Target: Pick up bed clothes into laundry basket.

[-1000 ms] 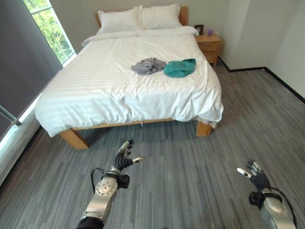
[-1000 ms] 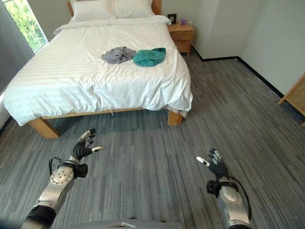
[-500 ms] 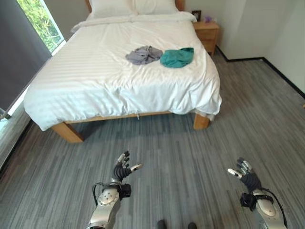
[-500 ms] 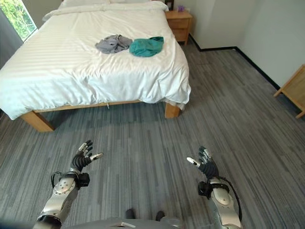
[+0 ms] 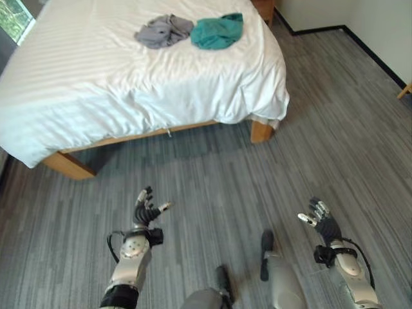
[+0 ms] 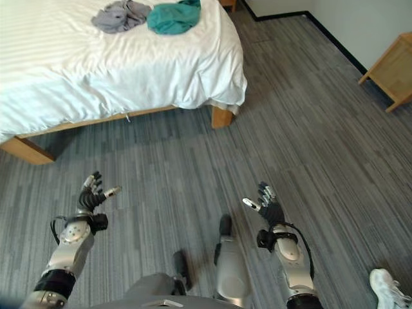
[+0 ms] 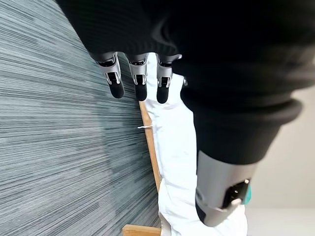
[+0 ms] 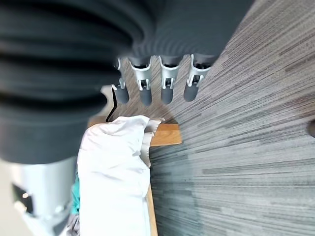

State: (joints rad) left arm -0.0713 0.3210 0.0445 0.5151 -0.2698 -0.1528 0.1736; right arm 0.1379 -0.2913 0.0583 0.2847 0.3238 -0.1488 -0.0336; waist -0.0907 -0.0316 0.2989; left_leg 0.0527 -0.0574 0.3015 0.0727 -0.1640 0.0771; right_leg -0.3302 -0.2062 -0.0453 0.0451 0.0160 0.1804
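A: Where's the laundry?
B: Grey garment [image 5: 163, 30] and teal garment [image 5: 217, 32], touching, far on the bed [image 5: 96, 77], right side. No basket in sight.
A: Hands?
B: Left hand [image 5: 147, 207] & right hand [image 5: 320, 220] both empty, fingers relaxed and spread, low over the floor [image 5: 212, 174], well short.
A: Plan?
B: Prob. close in on the bed's right corner first, then reach; gather one garment per hand.

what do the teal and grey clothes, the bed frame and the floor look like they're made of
Teal garment and grey garment: soft matte fabric, judging by their crumpled folds. Bed frame: light wood, smooth finish, with faint grain. Floor: grey striped covering, probably low-pile carpet or vinyl; the look leaves it open.
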